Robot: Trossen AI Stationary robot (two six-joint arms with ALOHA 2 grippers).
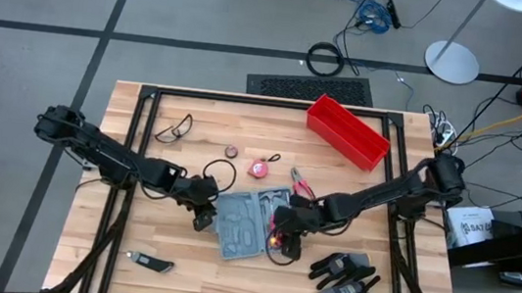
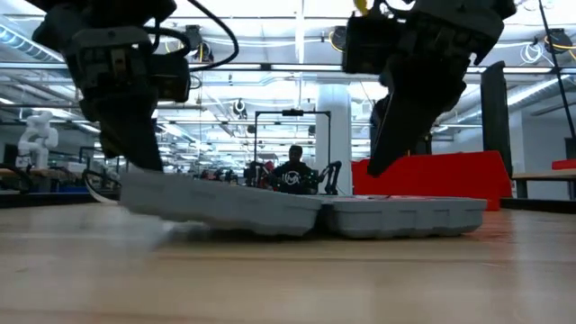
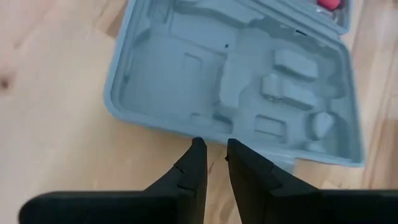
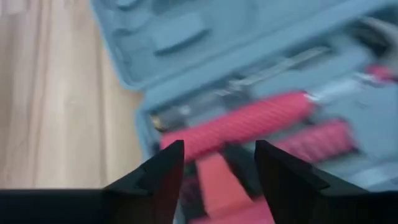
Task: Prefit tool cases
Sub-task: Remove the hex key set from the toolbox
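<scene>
Nearest you on the pale wooden slatted table (image 1: 142, 153) lay a small dark utility knife (image 1: 150, 263) at the near left and a pair of black-and-grey work gloves (image 1: 345, 277) at the near right. Mid-table, you had the flat grey-blue hinged plastic tool case (image 1: 248, 223) lying open, its lid half tipped up at the left edge in the low view. Your left gripper (image 3: 212, 157) sat at that left edge with its fingers narrowly apart – whether they touched the rim, I could not tell. Your right gripper (image 4: 217, 158) hovered over the case's right half, jaws spread wide and holding nothing, above red-handled tools (image 4: 249, 124) seated in the moulded slots. Just beyond lay red-handled pliers (image 1: 298, 181), a small red round tape measure (image 1: 257, 169), a black cable loop (image 1: 219, 173) and clear safety glasses (image 1: 174, 128) – and farthest, at the far right, the red open plastic bin (image 1: 346, 131).
</scene>
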